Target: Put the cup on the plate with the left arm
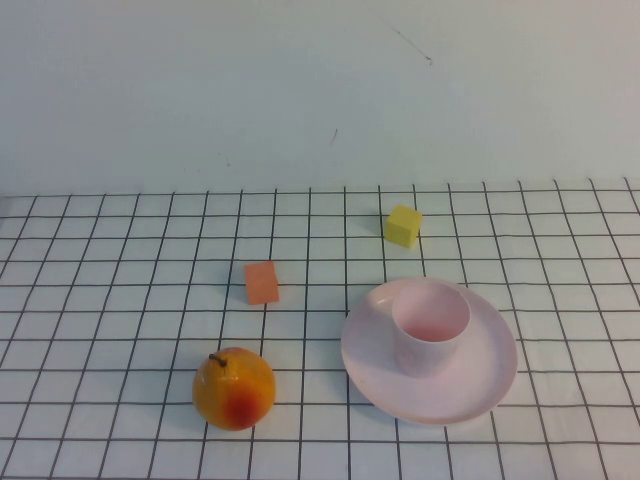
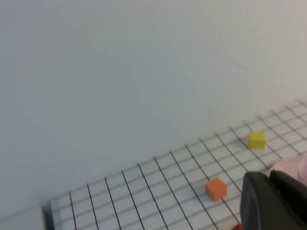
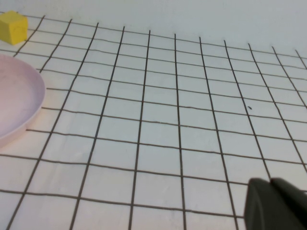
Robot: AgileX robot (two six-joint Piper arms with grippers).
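The pale pink cup point(image 1: 430, 325) stands upright on the pale pink plate point(image 1: 482, 372), a little toward its far side. Neither arm shows in the high view. In the left wrist view my left gripper point(image 2: 269, 176) is shut and empty, with its fingers pressed together; it hangs above the table to the left of the plate. A pale pink patch point(image 2: 293, 166) shows behind it; I cannot tell whether it is the cup or the plate. My right gripper point(image 3: 270, 182) is shut and empty over bare table to the right of the plate's rim point(image 3: 21, 96).
An orange-yellow fruit point(image 1: 233, 388) sits at the front left. An orange block point(image 1: 261, 282) lies behind it and also shows in the left wrist view point(image 2: 216, 189). A yellow block point(image 1: 402, 225) lies behind the plate and shows in both wrist views point(image 2: 257, 140) point(image 3: 12, 27).
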